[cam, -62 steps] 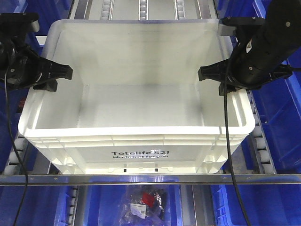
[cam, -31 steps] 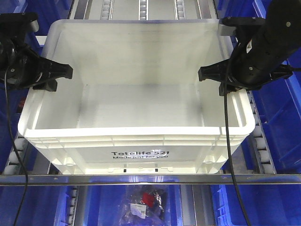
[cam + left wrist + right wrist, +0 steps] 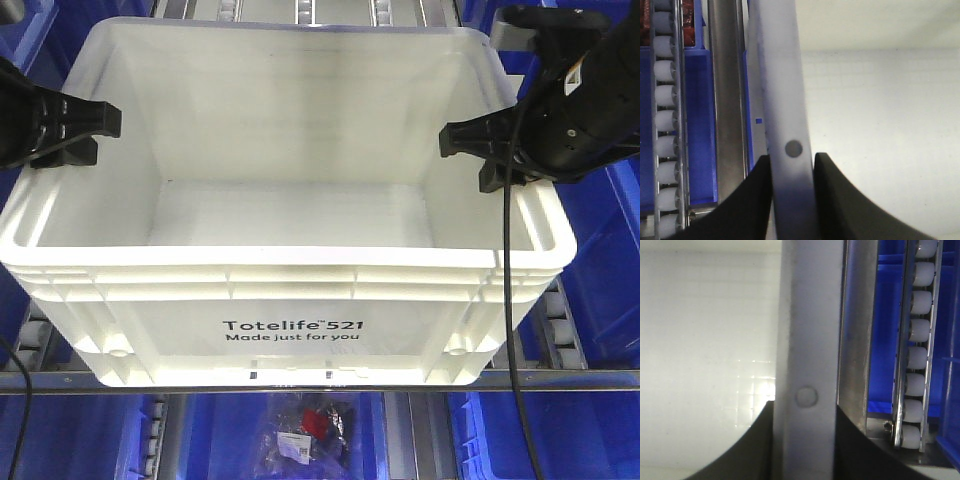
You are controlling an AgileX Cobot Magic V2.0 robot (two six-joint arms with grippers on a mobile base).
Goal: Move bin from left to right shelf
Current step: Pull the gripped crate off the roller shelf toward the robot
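White plastic bin held at both sides, lifted above the roller shelf.
Left gripper and right gripper each pinch the ribbed rim. The bin appears rigid, empty, likely light and smooth-walled, so the rim is the sound hold.

Left gripper straddles bin on its left rim — right gripper opposite.

Inside the bin lies open room; blue bins and roller rails seemingly hem both flanks.
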